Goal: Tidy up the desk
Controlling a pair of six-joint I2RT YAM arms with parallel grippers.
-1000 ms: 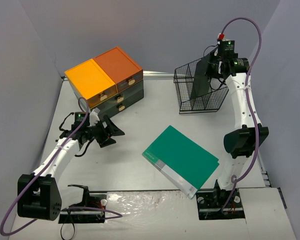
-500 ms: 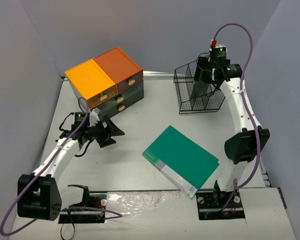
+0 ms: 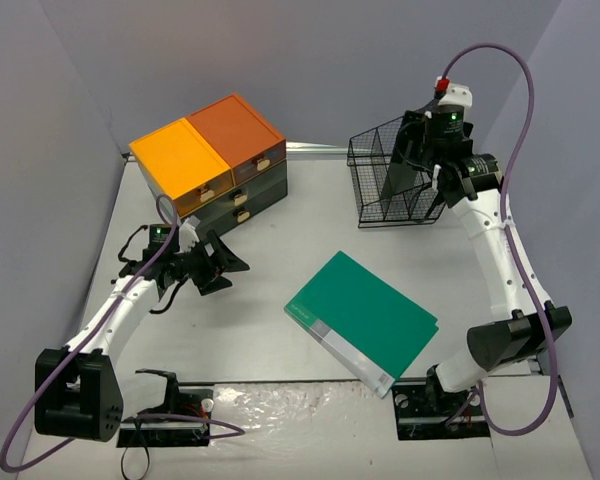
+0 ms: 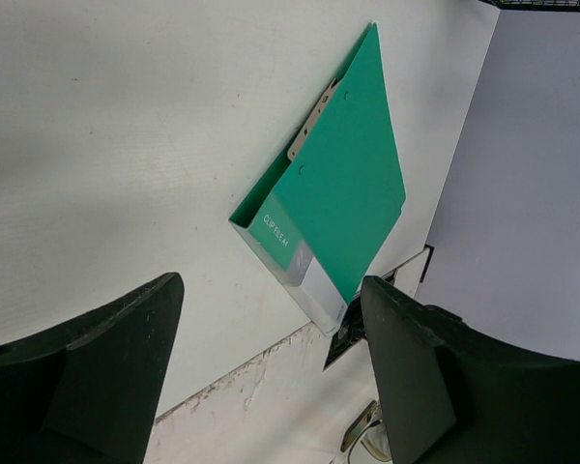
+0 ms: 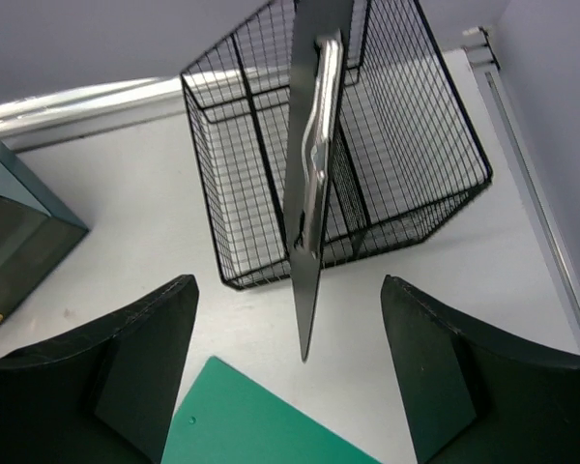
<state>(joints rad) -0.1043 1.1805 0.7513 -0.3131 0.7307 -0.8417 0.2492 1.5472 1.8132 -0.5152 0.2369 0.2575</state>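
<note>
The white desk [image 3: 280,240] carries a green clip file [image 3: 365,318] lying flat near its front right; the file also shows in the left wrist view [image 4: 338,193] and the right wrist view [image 5: 261,425]. A dark clipboard [image 3: 405,170] with a metal clip stands upright in the black wire basket [image 3: 380,205], seen edge-on in the right wrist view [image 5: 309,193]. My right gripper [image 3: 420,140] hovers over the basket [image 5: 406,116], open, its jaws wide on either side of the clipboard's top edge without touching it. My left gripper [image 3: 230,265] is open and empty above the desk's left side.
An orange-topped dark green drawer chest [image 3: 215,165] stands at the back left; its corner shows in the right wrist view [image 5: 19,232]. Grey walls close in the desk on three sides. A metal rail runs along the far edge behind the basket.
The right gripper let go of the clipboard in the basket and rose a little. The right arm's elbow swung down and outward. The left arm has not moved.
</note>
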